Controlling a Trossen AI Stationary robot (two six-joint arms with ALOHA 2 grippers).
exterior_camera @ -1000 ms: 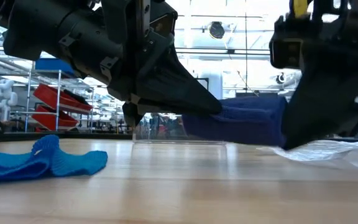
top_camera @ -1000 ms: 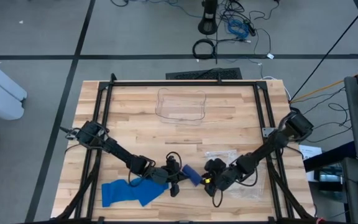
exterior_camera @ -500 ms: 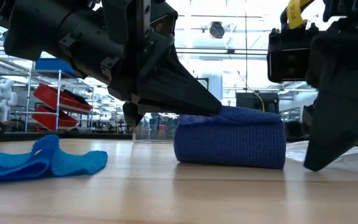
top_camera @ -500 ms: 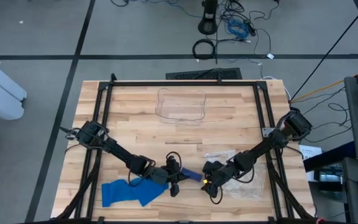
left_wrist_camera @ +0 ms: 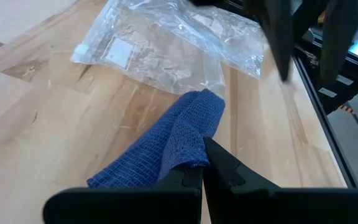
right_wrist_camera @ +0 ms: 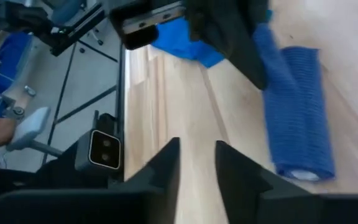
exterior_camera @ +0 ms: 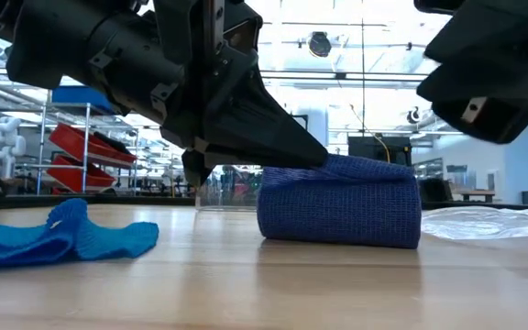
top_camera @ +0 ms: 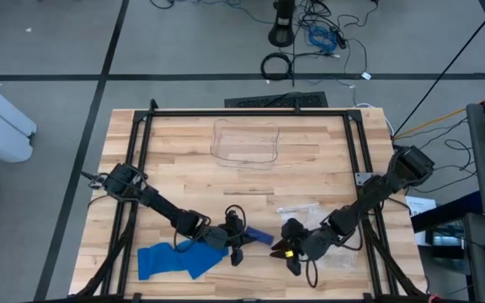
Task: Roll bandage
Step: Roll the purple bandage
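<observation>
**Left pins bandage, right off it**

High view: left gripper [top_camera: 241, 240] sits on the dark blue bandage [top_camera: 258, 236] near the table's [top_camera: 310, 143] front edge; right gripper [top_camera: 283, 249] just beside it, apart.

Low view: the roll lies flat on the wood — left fingertips clamped shut on its upper edge, likely anchoring the loose end for rolling. Right gripper hangs above, clear.

Left wrist view: closed fingers [left_wrist_camera: 219, 163] pinch the fabric.

Right wrist view: fingers [right_wrist_camera: 166, 165] show a narrow gap, nothing between — roll lies ahead. Hard to call open or closed.
</observation>
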